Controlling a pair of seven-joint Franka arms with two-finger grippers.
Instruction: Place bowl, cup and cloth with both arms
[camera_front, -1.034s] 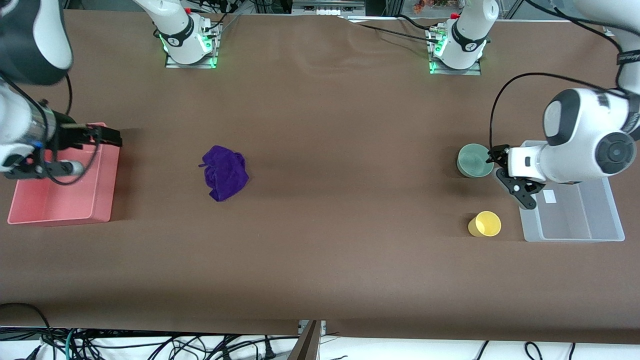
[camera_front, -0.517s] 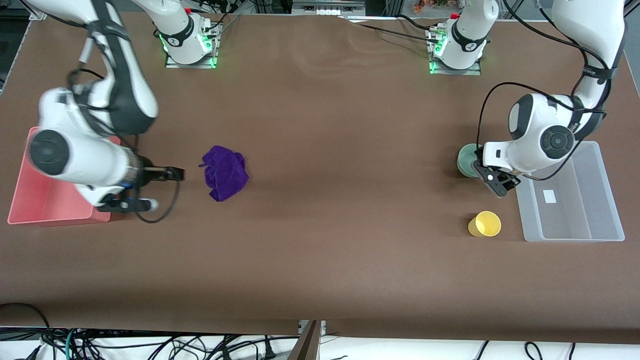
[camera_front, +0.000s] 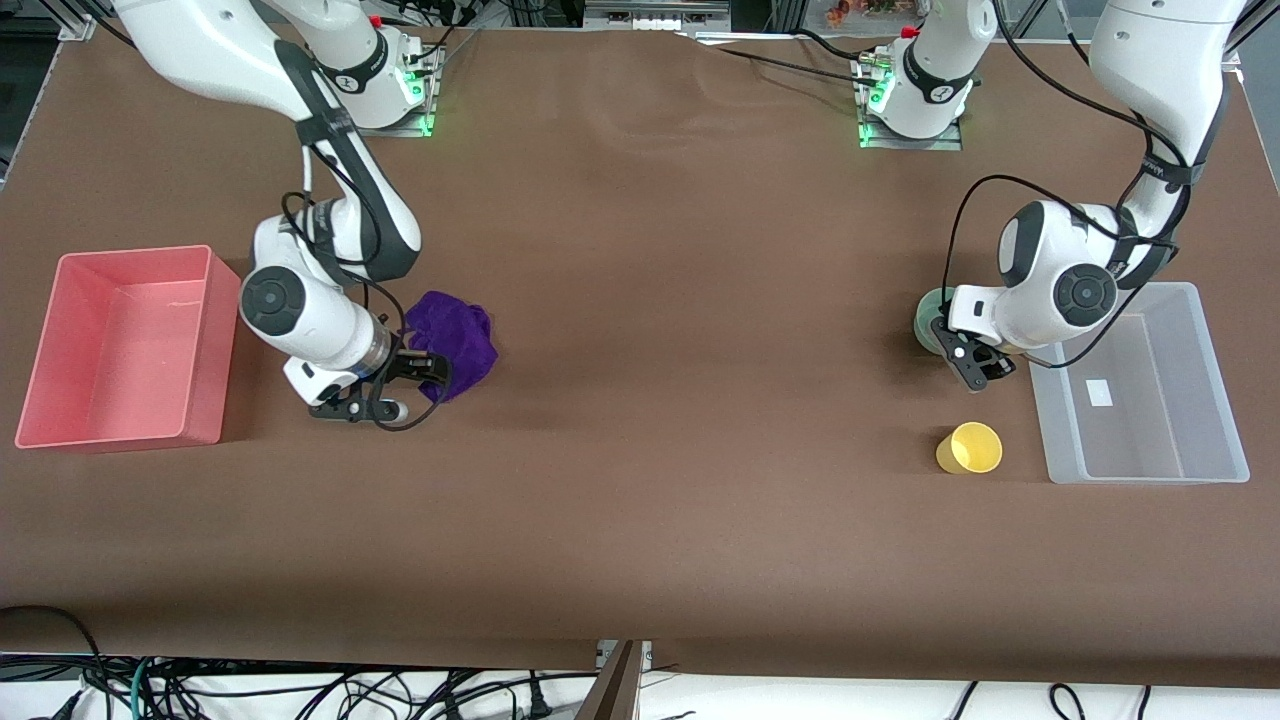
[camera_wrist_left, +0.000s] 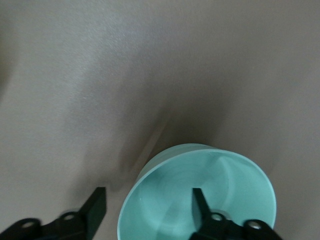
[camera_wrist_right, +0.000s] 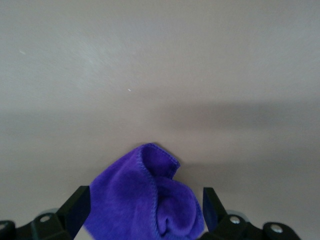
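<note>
the bowl (camera_wrist_left: 200, 195) is small, round and pale mint green, upright on the desk toward the left arm's end; the cup (camera_front: 970, 448) is plain yellow, tapered, open mouth showing, nearer to the front camera than the bowl and apart from it; the cloth (camera_front: 455, 345) is deep purple, crumpled in folds, lying toward the right arm's end.

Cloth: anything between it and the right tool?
Nothing visible. The right tool is open, its fingers straddling the purple cloth with only bare table around it. The pink bin sits clear toward the right arm's end.
</note>
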